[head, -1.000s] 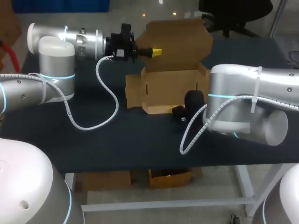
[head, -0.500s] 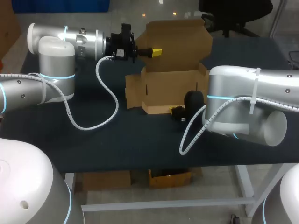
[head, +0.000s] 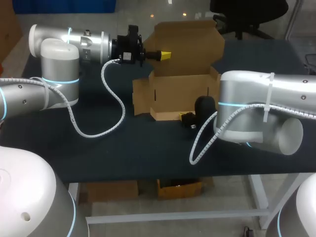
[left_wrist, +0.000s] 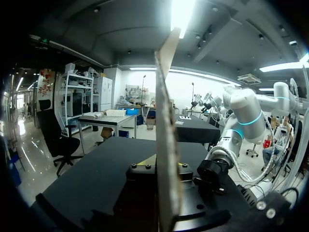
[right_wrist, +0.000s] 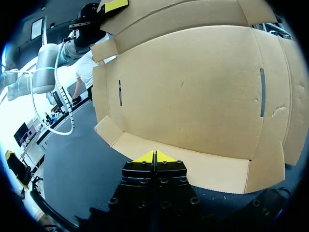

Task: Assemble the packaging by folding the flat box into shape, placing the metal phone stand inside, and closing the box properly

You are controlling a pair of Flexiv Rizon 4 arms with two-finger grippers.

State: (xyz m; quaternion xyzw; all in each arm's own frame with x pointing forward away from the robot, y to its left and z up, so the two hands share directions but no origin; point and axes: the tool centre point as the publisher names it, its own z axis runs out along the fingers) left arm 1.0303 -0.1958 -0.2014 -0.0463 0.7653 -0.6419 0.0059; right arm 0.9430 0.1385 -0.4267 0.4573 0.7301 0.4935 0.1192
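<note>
Pinches the lid [head: 190, 44] of the cardboard box [head: 180, 91] between the left fingers [head: 165, 54], a yellow tip on either face, the card running edge-on straight through the grip in the left wrist view. Holds that lid upright at the box's far side, gripped near its left edge. Has the left arm [head: 74, 44] coming in level from the left, well above the tabletop [head: 123, 148].

Now the other side: squeezes the right fingers [right_wrist: 146, 158] tight together, yellow tip against yellow tip, nothing between them. Sets them low, just at the near edge of the front flap [right_wrist: 203, 166] lying flat on the tabletop. Faces the bottom panel [right_wrist: 193, 87] dead ahead, brown card with two narrow slots [right_wrist: 119, 93], side flaps [head: 140, 96] angled out at either end. Places the box near the middle of the dark tabletop, open at the top. Tucks the right arm [head: 256, 113] in low from the right, bent, just in front of the box.
</note>
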